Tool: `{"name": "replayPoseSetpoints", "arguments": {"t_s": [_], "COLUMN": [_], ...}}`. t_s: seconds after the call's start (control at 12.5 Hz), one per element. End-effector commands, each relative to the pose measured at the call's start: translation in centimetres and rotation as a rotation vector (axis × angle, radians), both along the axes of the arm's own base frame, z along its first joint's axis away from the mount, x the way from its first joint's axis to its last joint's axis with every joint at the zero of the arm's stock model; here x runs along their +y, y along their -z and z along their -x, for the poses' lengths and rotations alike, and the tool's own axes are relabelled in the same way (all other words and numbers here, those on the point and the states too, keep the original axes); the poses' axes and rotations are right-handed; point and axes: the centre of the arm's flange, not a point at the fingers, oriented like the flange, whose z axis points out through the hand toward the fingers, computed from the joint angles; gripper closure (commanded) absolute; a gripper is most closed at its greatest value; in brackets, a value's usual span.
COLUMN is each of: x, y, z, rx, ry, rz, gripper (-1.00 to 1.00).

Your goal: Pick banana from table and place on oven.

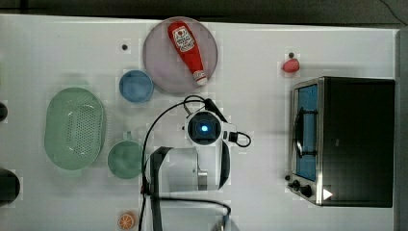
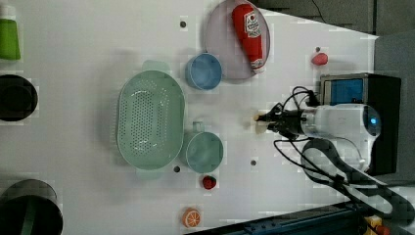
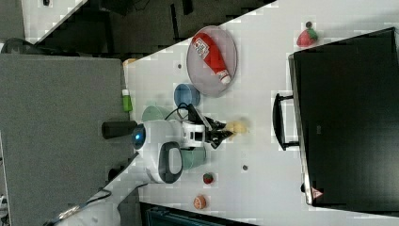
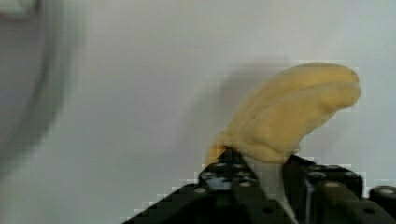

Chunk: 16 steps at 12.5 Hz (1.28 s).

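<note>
One robot arm over the middle of a white worktop (image 1: 57,43), black fingers (image 4: 261,186) clamped on the pale end of a small yellow banana (image 4: 289,112). In the right view, banana (image 3: 236,126) just past the fingertips, between the arm and the oven's handle, close above or on the worktop; cannot tell which. In the left view, banana (image 2: 259,122) at the tip of the fingers (image 2: 270,119). Toaster oven (image 1: 356,139) with black top and blue glass door at the top view's right, well apart from the banana. Red ketchup bottle (image 1: 187,50) lying on a round grey plate (image 1: 156,62). Blue cup (image 1: 136,85), green colander (image 1: 74,127) and green mug (image 1: 125,159) at the top view's left. Orange slice (image 1: 126,221) near the lower edge.
</note>
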Motion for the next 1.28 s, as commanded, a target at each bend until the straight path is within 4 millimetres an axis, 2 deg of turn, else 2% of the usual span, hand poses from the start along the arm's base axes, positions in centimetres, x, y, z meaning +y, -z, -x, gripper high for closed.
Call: {"name": "replayPoseSetpoints", "arguments": {"t_s": [0.08, 0.4, 0.56, 0.72, 0.8, 0.96, 1.28], "x": [1.0, -1.1, -3.4, -6.9, -9.1, -13.9, -24.4], "y": [-11.9, -25.6, -30.4, -33.7, -34.8, -35.5, -33.0], "z": [-3.3, -3.9, -3.7, -3.8, -3.8, -3.3, -0.8], "rx": [-0.122, -0.050, -0.041, -0.070, -0.085, -0.099, -0.057], "ry": [0.027, 0.068, 0.112, 0.171, 0.193, 0.198, 0.140], "rz": [0.002, 0.018, 0.016, 0.013, 0.011, 0.009, 0.024], "gripper": [0.61, 0.61, 0.61, 0.61, 0.61, 0.61, 0.61]}}
